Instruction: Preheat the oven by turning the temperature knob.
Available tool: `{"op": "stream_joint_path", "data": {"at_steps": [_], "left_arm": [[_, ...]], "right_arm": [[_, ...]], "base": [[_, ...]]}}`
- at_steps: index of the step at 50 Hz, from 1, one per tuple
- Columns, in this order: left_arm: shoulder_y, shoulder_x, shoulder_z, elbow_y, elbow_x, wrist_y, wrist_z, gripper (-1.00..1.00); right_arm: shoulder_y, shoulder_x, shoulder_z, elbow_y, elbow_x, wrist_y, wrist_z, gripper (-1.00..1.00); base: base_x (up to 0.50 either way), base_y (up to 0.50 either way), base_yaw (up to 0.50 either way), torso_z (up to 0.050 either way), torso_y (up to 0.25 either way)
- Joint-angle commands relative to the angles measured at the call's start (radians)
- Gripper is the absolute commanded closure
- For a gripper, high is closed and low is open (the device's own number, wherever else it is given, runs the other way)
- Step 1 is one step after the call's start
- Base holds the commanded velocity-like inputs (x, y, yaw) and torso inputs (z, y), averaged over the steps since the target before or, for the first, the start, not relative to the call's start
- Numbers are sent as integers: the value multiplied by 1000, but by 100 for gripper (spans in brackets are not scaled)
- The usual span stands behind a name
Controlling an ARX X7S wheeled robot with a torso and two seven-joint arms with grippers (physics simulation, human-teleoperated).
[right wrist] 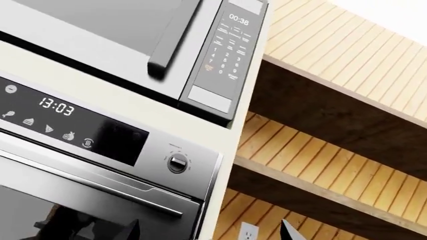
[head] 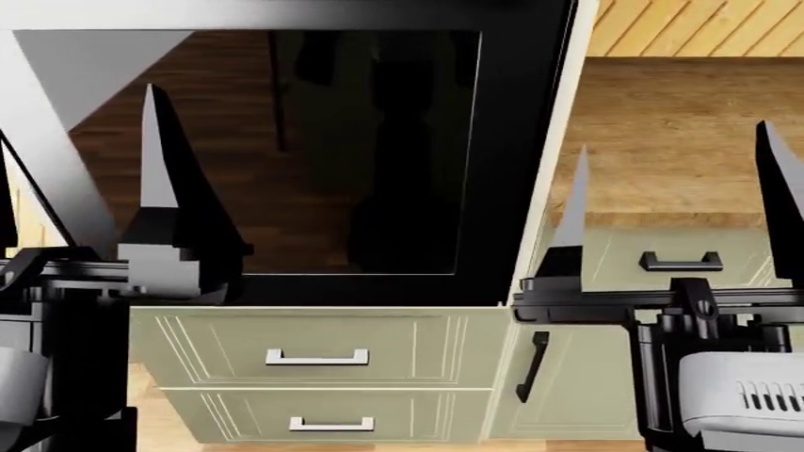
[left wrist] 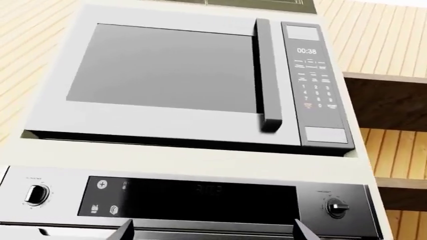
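The oven (head: 377,160) is built into a tall pale cabinet column, its wide dark glass door reflecting a wooden floor in the head view. Its control panel (left wrist: 190,197) runs across the top of the door: a black display strip reading 13:03 in the right wrist view, with a row of small icons below the digits. A round knob (left wrist: 37,194) sits at the left end of that panel and a second knob (left wrist: 336,207) at the right end; the same right knob (right wrist: 177,163) shows in the right wrist view, just above the oven's long steel handle bar (right wrist: 87,182). Neither knob is touched by anything.

Directly above the oven sits a silver microwave (left wrist: 180,80) with a vertical handle and a keypad showing 00:38. To the right of the oven column are open wooden shelves (right wrist: 333,165) against slatted wood panelling. Below the oven are two pale green drawers (head: 320,353) with steel pulls, and to the right a cabinet door with a black handle (head: 533,365).

The left hand (head: 75,207) stands in front of the oven door's lower left, fingers spread wide and holding nothing. The right hand (head: 679,202) stands right of the oven, before the wooden surface (head: 666,141), also wide and empty.
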Motion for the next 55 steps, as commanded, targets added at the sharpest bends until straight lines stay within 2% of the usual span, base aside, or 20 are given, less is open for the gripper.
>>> {"op": "stream_joint_path", "data": {"at_steps": [1, 17, 29, 41, 48, 55], "left_arm": [[0, -8, 0, -2, -6, 3, -7, -100], [-3, -16, 4, 1, -20, -2, -17, -100], [14, -18, 3, -1, -40, 47, -5, -100], [14, -33, -8, 5, -64, 45, -9, -100], [10, -36, -9, 9, -68, 47, -16, -100], [-5, -34, -12, 18, -77, 21, -43, -100]], "right_arm": [[-1, 5, -7, 1, -1, 1, 4, -100], [4, 2, -6, 1, 9, 25, 8, -100], [-3, 11, -22, 9, 3, 24, 10, -100], [3, 18, -55, 11, -30, 36, 11, -100], [12, -8, 4, -23, 55, 49, 5, -100], [8, -4, 5, -22, 62, 37, 5, -100]], "base": [[-1, 344, 0, 0, 0], [0, 84, 0, 0, 0], [0, 0, 0, 2, 0], [0, 0, 0, 49, 33], [15, 0, 0, 50, 36], [482, 1, 0, 16, 5]]}}
